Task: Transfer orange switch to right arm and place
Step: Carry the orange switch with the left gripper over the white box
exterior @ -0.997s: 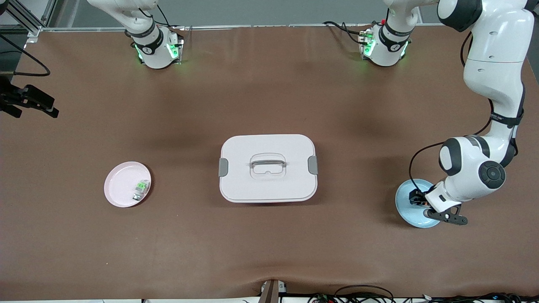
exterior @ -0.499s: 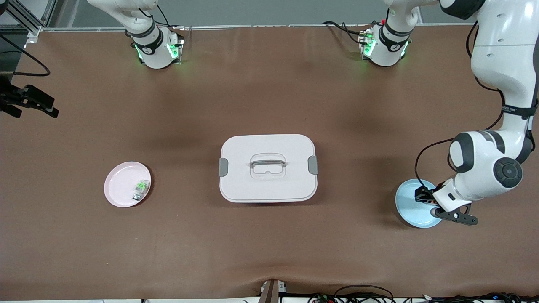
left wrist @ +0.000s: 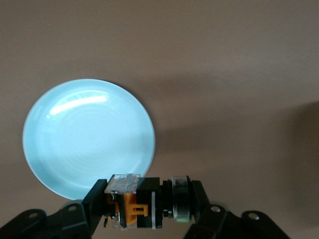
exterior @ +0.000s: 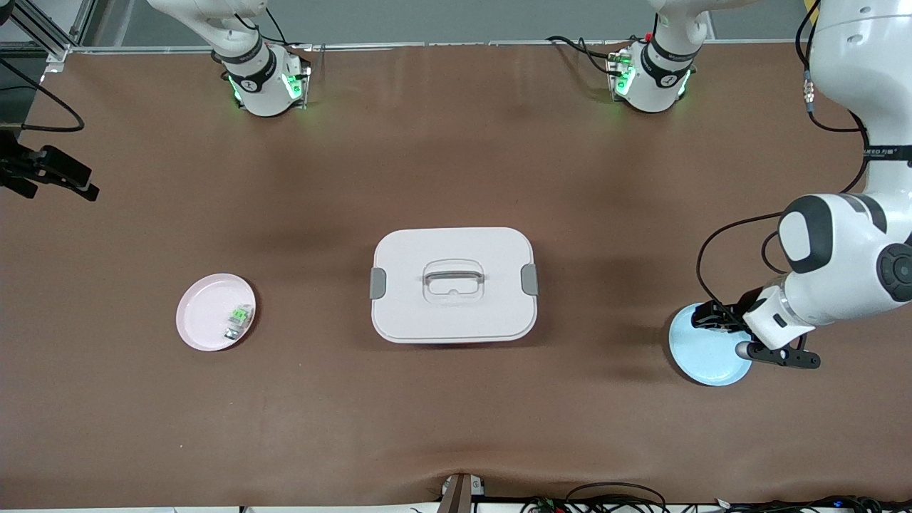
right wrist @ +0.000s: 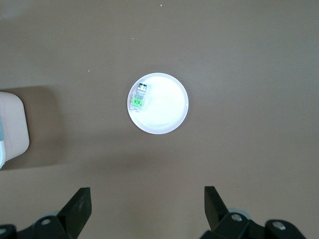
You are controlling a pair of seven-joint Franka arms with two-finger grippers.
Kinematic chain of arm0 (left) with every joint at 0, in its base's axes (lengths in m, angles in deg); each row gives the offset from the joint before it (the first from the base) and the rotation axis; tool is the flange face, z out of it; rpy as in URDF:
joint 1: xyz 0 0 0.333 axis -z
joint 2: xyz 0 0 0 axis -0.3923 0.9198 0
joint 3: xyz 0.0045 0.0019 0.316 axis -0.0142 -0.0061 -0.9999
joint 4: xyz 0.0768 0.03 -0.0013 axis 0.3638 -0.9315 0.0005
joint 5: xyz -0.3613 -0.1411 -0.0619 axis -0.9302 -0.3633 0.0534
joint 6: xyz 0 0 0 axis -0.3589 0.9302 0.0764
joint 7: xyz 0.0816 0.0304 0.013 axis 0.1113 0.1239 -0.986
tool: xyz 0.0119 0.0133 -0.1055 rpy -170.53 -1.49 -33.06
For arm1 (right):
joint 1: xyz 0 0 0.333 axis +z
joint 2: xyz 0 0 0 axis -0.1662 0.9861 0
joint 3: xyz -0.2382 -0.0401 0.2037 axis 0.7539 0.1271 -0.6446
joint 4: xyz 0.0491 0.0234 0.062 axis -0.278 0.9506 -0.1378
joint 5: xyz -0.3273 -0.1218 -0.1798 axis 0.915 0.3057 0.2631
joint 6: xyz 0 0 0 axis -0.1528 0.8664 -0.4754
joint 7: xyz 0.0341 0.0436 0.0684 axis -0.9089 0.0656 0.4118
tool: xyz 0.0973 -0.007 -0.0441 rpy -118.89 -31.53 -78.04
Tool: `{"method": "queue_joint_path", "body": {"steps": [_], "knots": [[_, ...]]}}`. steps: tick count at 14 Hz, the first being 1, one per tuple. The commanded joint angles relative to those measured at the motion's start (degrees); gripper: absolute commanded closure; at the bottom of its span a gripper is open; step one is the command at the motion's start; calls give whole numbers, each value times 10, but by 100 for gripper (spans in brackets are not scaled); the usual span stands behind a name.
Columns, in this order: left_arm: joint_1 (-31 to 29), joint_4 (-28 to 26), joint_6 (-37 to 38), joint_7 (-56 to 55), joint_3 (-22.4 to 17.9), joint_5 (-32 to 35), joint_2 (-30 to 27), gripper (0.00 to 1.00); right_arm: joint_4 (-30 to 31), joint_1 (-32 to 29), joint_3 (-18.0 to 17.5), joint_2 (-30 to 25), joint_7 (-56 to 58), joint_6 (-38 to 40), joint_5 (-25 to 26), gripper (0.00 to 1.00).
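The orange switch (left wrist: 135, 204), a small black body with orange marks and a clear end, is clamped between the fingers of my left gripper (left wrist: 147, 204). In the front view that gripper (exterior: 712, 318) hangs just over the rim of the light blue plate (exterior: 705, 358), at the left arm's end of the table. The plate (left wrist: 84, 134) has nothing on it. My right gripper (right wrist: 148, 199) is open with nothing between its fingers, high over the pink plate (right wrist: 167, 109). The right arm's hand shows at the left edge of the front view.
A white lidded box (exterior: 453, 285) with a grey handle stands mid-table, and its corner (right wrist: 12, 129) shows in the right wrist view. The pink plate (exterior: 206, 313) carries a small green-and-clear part (exterior: 240, 315), toward the right arm's end. My black right gripper juts in at that end.
The left arm has swung outward and upward, lifting its shut gripper with the switch off the blue plate's middle toward the rim. Nothing else has moved.
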Motion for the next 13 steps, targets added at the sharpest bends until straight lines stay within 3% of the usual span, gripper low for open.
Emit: {"method": "queue_joint_path", "body": {"steps": [1,9,13], "knots": [[-3,41,67,-70,26,-16,-11,91,0,0,-1,-5,-18,0,1,0],[16,98,89,-366,128,-48,-4,94,0,1,-1,-4,-42,1,0,0],[68,130,83,-514,131,-48,6,97,-6,-1,0,-3,-43,3,0,0]]}}
